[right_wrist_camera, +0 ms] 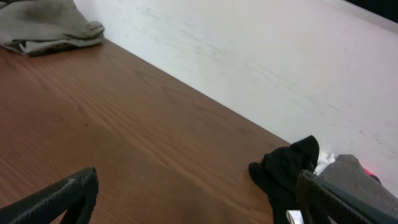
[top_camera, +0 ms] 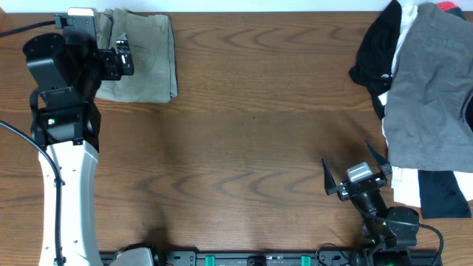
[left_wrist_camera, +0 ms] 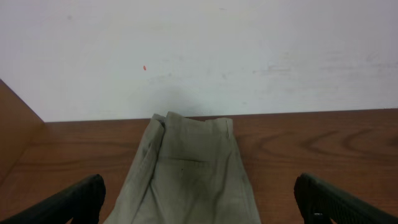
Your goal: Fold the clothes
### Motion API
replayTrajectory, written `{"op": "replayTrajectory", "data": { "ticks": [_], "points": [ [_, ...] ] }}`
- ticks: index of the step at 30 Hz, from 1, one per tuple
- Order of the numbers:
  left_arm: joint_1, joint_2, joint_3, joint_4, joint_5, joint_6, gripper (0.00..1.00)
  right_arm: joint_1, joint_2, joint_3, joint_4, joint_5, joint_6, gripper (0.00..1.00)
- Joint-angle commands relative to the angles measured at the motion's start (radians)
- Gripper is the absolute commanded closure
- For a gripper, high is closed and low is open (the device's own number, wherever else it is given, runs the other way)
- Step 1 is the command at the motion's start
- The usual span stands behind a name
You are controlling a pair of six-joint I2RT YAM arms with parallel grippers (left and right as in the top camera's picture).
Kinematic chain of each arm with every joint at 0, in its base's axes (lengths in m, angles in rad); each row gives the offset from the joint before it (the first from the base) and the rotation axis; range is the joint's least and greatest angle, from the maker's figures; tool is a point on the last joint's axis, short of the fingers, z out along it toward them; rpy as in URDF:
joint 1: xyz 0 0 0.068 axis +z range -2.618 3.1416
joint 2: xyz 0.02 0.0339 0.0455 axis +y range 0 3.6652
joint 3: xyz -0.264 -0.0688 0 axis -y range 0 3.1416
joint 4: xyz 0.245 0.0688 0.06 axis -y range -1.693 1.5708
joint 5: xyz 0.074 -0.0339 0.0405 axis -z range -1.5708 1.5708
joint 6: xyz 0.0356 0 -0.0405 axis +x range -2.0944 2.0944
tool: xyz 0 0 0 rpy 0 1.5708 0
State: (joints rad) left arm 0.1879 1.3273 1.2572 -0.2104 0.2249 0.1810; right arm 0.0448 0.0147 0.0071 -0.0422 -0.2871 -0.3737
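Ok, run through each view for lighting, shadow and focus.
Overhead: even light, sharp, no glare on the table. Left wrist: shorts sharp, faint shadow on the wall behind them, left fingers dark. Right wrist: frame tilted, black garment nearly featureless, right fingers soft.

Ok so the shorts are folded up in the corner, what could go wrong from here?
1. The left gripper hangs open above the folded khaki shorts. Pulling away low might snag the fabric and spoil the fold.
2. The right gripper is open beside a heap where the grey garment overlaps the black garment and the white garment. A pinch there could drag several pieces at once.
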Motion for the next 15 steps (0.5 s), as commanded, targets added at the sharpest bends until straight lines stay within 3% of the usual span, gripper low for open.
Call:
{"op": "replayTrajectory", "data": {
  "ticks": [1, 15],
  "points": [
    [-0.002, -0.001, 0.003, 0.001, -0.009, -0.003, 0.02, -0.013, -0.006, -0.002, -0.007, 0.01, -0.009, 0.01],
    [-0.002, -0.001, 0.003, 0.001, -0.009, -0.003, 0.02, -0.013, -0.006, -0.002, -0.007, 0.01, -0.009, 0.01]
  ]
}}
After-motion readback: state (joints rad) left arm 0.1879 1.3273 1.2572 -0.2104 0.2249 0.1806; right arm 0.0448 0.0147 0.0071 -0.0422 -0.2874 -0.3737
